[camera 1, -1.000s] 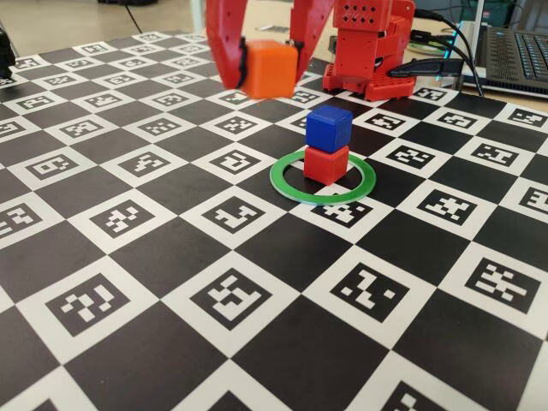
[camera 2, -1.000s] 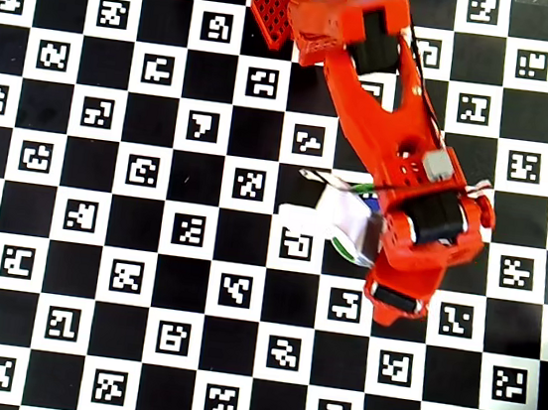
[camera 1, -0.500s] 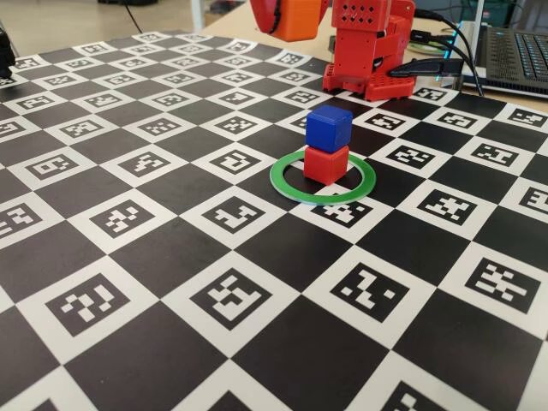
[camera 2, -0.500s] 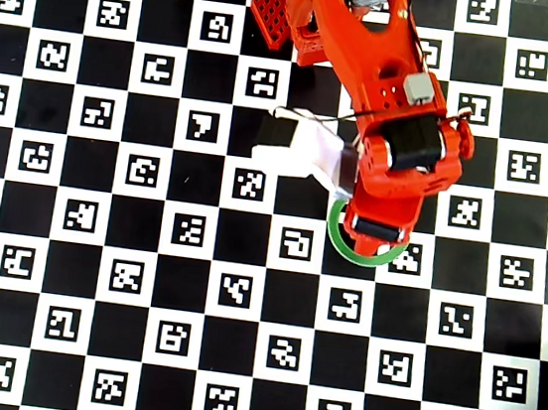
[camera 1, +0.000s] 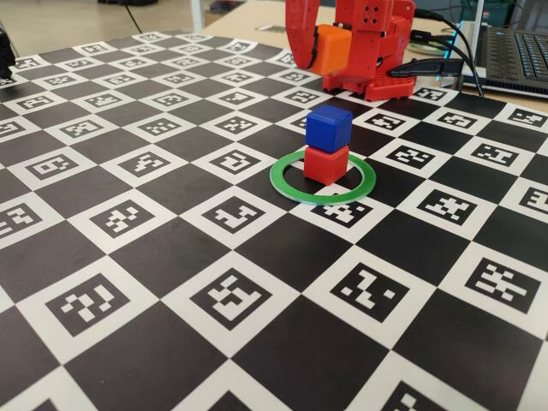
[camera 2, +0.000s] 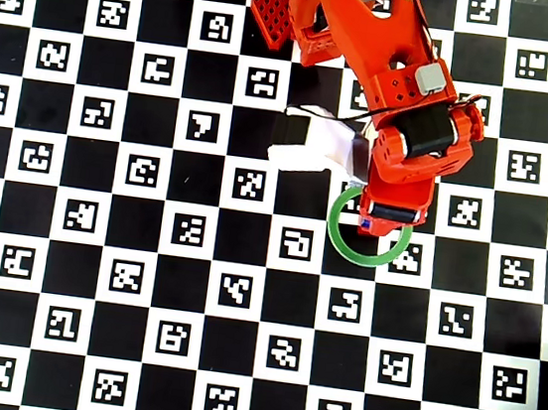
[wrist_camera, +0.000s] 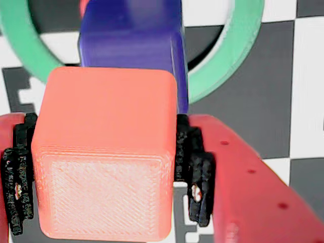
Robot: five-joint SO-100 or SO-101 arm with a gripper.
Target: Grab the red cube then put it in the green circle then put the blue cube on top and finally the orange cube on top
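Observation:
The red cube sits inside the green circle, and the blue cube rests squarely on top of it. My gripper hangs in the air behind and above this stack, shut on the orange cube. In the wrist view the orange cube fills the space between the black pads of my gripper. Past it lie the blue cube and the green circle. From overhead the arm covers the stack, with only the green circle showing.
The arm's red base stands at the back of the checkered marker mat. Cables and a laptop lie behind it at the right. A white camera mount sticks out from the wrist.
My gripper carried the orange cube up and to the right in the fixed view, then came down a little behind the stack. From overhead the wrist drew back toward the base, uncovering the green circle.

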